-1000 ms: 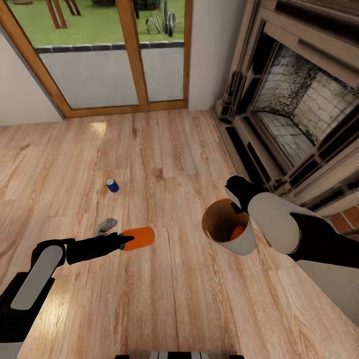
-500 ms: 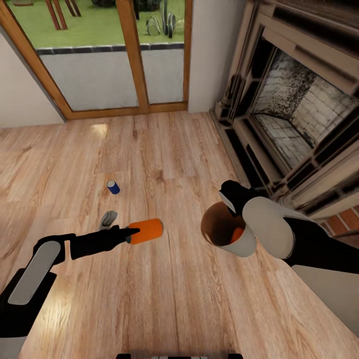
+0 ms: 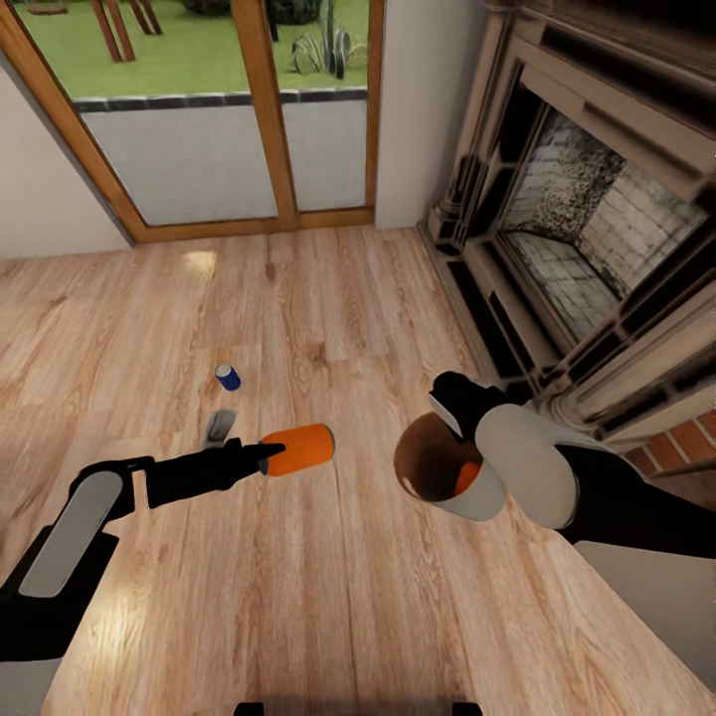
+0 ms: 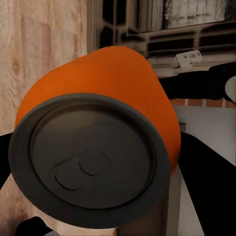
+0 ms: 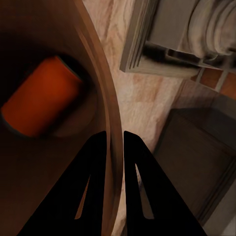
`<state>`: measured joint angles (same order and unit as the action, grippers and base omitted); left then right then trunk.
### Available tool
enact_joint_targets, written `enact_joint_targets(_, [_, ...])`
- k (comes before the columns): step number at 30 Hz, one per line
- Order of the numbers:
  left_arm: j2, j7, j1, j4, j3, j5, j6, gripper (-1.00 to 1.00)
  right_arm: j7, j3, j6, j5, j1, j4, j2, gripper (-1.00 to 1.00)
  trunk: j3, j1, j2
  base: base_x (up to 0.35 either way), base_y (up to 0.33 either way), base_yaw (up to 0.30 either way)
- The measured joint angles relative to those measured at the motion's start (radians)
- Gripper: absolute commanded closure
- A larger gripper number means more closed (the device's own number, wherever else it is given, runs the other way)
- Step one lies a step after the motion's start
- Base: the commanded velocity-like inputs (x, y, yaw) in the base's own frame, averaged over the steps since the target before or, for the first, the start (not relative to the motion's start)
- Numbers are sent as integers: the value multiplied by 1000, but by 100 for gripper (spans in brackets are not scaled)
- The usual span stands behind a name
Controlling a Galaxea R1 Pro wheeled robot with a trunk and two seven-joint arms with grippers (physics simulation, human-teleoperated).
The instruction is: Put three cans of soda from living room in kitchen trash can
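At frame centre, the left end effector [image 3: 261, 457] is clamping an orange can [image 3: 298, 448] sideways above the floor [image 3: 328, 597], its base facing the bin [image 3: 443, 475]. The right end effector [image 5: 114, 147] is pinching the bin's rim at centre right, tilted, with another orange can [image 5: 42, 96] lying inside. A blue can [image 3: 228, 377] is standing on the floor at centre left.

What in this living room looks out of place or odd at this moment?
A small dark blue drink can stands alone on the light wood plank floor, in front of the glass doors. The pale grey round bin is tilted in the air, with one orange can inside.
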<state>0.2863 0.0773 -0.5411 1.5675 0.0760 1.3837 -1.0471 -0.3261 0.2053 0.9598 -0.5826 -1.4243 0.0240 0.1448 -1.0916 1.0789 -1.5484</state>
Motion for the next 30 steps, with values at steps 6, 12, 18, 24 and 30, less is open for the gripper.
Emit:
enact_joint_targets(6, [-24, -1, -4, 2, 2, 10, 0, 100, -1, -7, 1, -5, 4, -1, 11, 100, 19, -23, 42, 0, 0, 0])
enact_joint_targets(12, [-49, 0, -14, 7, 8, 42, 0, 100, -1, -4, 0, -2, 5, -3, 19, 100, 38, -46, 84, 0, 0, 0])
enact_joint_targets(18, [-61, 0, -17, 12, 11, 57, 0, 100, -1, -7, 0, -6, 9, -4, 23, 100, 56, -69, 126, 0, 0, 0])
enact_joint_targets(24, [-62, 0, -17, 21, 12, 74, 0, 100, -22, 8, -29, 0, 15, -1, 23, 100, 75, -92, 168, 0, 0, 0])
enact_joint_targets(30, [-62, -3, -16, 22, 14, 76, 0, 100, -105, -18, -52, -16, 20, -7, 23, 100, 91, -111, 203, 0, 0, 0])
